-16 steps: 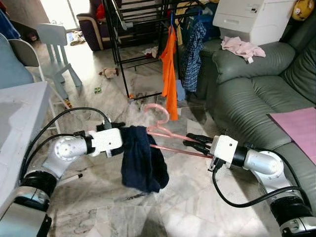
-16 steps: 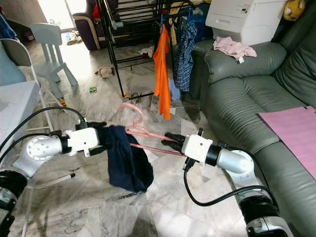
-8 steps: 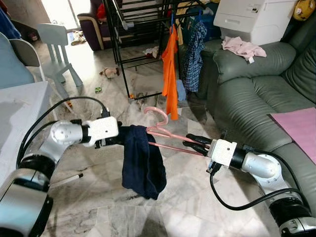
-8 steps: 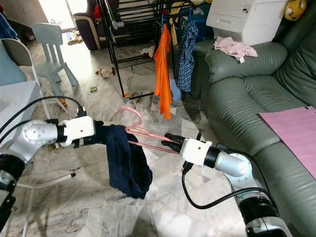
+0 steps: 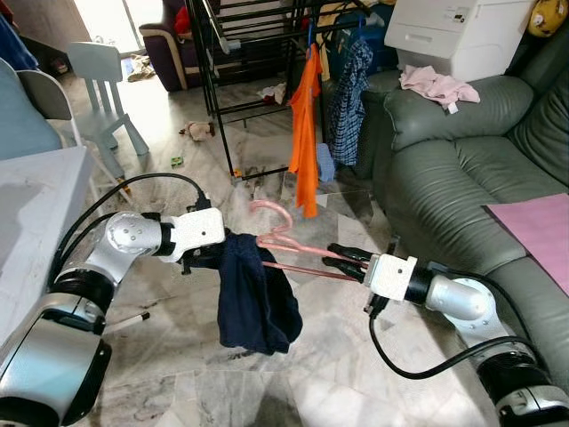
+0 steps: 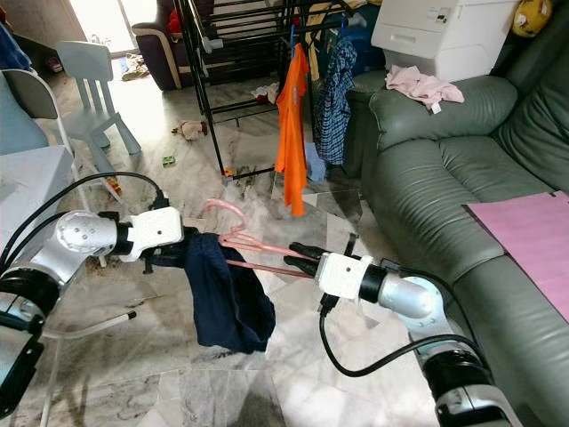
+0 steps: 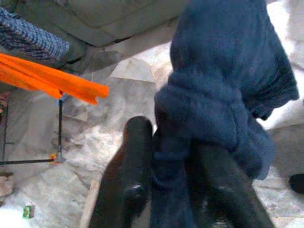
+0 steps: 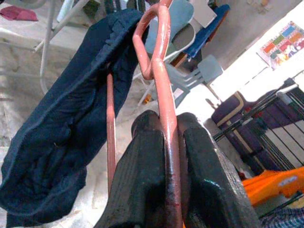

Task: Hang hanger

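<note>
Head views: pink hanger (image 5: 293,249) held roughly level above the marble floor (image 5: 311,374), in front of the black drying rack (image 5: 240,62), which stands further from the robot; hook end curls upward toward the rack. Dark navy garment (image 5: 253,298) draped over the hanger's left end, hanging down toward the floor. Right gripper (image 5: 342,258) clamped on the hanger's right end, on the sofa side of the rack line; left gripper (image 6: 173,258) pinched into the top of the navy garment at the hanger's other end. Orange garment (image 5: 305,133) and blue checked shirt (image 5: 348,98) hang on the rack, beyond the hanger. Green sofa (image 5: 453,178) to the right of the rack, with a pink cloth (image 5: 436,86) on its arm and a pink sheet (image 5: 538,227) on its seat; white box (image 5: 458,36) behind the sofa arm. Pale blue child's chair (image 5: 102,89) left of the rack; white table edge (image 5: 40,222) nearer the robot on that side. Left wrist view: two black fingers (image 7: 135,180) closed on a thick fold of the navy garment (image 7: 223,90), with orange cloth (image 7: 47,78) and a rack leg over the floor beyond. Right wrist view: both fingers (image 8: 142,185) pressed together on one pink hanger (image 8: 164,95) bar, a second bar running beside it into the navy garment (image 8: 66,128); rack rails lie off to one side.
</note>
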Available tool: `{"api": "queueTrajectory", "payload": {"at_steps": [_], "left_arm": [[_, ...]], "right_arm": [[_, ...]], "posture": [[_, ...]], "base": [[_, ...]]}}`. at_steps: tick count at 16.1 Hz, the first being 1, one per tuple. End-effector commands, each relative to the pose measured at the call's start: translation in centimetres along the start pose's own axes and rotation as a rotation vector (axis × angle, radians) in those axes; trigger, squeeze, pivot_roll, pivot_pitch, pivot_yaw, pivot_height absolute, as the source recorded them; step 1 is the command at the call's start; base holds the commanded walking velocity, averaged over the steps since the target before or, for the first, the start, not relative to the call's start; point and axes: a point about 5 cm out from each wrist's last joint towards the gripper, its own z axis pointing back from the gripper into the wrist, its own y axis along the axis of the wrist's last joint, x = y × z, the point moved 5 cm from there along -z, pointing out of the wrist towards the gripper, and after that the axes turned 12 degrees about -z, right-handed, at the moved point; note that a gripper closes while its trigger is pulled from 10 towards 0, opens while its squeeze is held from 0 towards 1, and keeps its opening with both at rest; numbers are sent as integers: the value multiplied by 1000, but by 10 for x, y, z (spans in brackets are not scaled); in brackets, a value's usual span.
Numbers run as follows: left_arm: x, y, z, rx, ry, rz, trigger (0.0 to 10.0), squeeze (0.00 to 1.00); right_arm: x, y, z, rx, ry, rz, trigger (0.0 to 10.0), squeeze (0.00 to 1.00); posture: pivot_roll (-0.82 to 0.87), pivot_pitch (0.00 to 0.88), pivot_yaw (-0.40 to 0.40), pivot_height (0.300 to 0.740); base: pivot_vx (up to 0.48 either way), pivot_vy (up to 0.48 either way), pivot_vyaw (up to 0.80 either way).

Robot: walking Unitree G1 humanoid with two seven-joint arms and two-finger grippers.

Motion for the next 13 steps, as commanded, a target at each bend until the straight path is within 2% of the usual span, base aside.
{"api": "queueTrajectory", "payload": {"at_steps": [1, 13], "left_arm": [[3, 2, -2, 1, -47, -1, 0, 0], [7, -1, -2, -5, -68, 16, 0, 0]], "right_arm": [[12, 19, -9, 87, -46, 49, 10000, 0], [14, 20, -11, 89, -56, 54, 10000, 0]], "posture": [[-121, 0, 86, 740], [-118, 0, 80, 740]], "base": [[0, 0, 0], [0, 0, 0]]}}
